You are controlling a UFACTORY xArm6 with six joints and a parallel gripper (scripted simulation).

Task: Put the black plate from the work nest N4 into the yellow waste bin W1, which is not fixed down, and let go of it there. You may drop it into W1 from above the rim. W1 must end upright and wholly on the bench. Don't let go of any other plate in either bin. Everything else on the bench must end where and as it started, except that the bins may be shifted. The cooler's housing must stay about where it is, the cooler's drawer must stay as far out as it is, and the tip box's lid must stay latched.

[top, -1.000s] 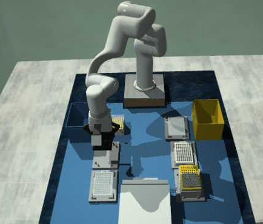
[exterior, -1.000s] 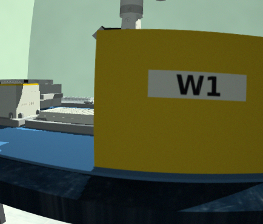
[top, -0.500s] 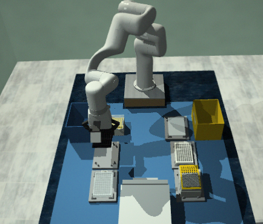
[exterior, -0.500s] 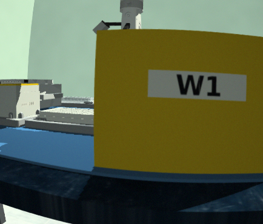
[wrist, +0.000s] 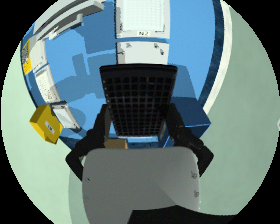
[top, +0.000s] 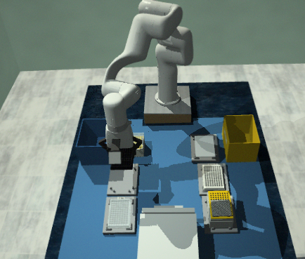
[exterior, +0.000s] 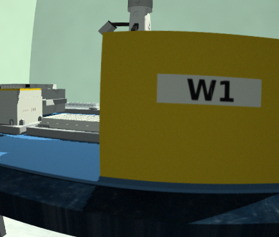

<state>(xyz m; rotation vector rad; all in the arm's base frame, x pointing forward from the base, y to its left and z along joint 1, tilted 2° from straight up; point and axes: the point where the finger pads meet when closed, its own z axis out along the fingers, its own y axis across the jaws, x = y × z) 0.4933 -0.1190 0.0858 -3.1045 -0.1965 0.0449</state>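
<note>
Top view high over bench [top: 85, 200], exterior low beside bin [exterior: 174, 144], wrist downward.

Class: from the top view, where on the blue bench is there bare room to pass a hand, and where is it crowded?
Bare: the middle strip between the two nest columns, above the white cooler. Crowded: the right column beside the yellow bin W1, and under the gripper holding the black plate.

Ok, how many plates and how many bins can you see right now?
Plates: 4 (black plate, white plate, clear plate, yellow plate)
Bins: 2 (yellow bin W1, blue bin)
Total: 6
</note>
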